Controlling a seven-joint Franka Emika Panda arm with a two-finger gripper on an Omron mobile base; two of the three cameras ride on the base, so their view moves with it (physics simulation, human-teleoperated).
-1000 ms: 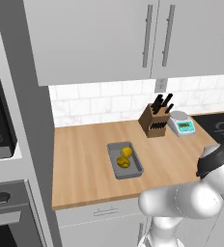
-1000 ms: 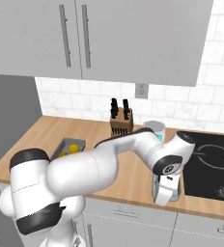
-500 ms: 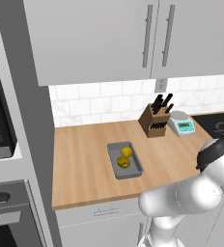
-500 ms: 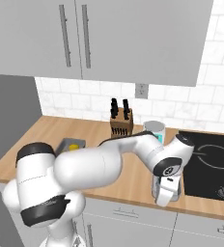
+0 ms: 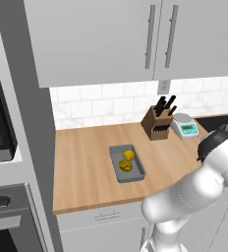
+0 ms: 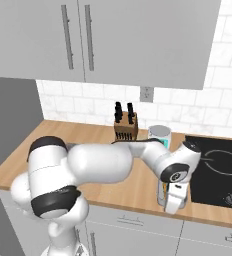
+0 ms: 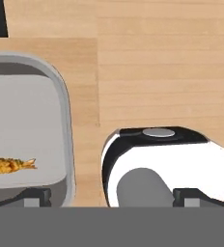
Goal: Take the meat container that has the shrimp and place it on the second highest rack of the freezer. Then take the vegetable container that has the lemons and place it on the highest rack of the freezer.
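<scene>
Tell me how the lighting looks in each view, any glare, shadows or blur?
Left base view: flat, even light, soft shadow under the wall cabinets, slightly soft rendering. Right base view: even light, faint sheen on the black cooktop. Hand view: sharp and glare-free on the grey tray with the shrimp.

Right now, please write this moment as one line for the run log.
stage: reaching for shrimp tray | hand: open, empty, beside shrimp tray | shrimp: lying in tray | lemon tray: on counter, untouched
</scene>
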